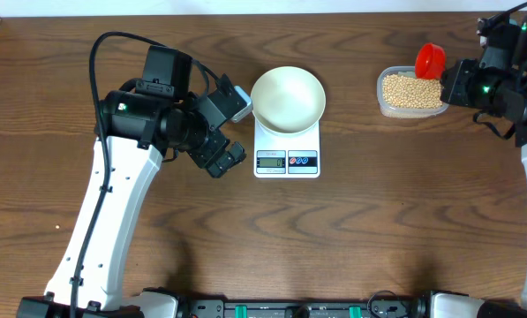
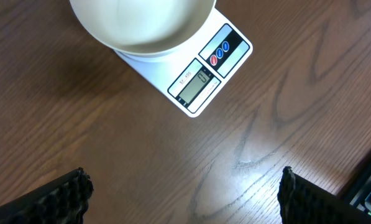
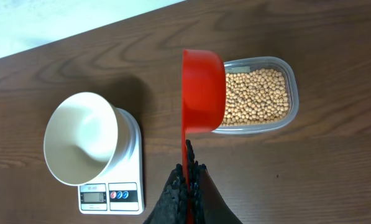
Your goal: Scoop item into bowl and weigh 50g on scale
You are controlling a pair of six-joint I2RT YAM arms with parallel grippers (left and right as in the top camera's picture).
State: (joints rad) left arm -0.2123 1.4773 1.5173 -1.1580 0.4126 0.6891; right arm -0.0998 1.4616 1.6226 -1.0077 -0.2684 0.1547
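Dark wood-grain table [image 1: 378, 221] carries the scale [image 1: 287, 162], a pale strip [image 1: 245, 5] beyond.

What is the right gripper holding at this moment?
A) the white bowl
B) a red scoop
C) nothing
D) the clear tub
B: the right gripper is shut on the handle of the red scoop, at the edge of the clear tub.
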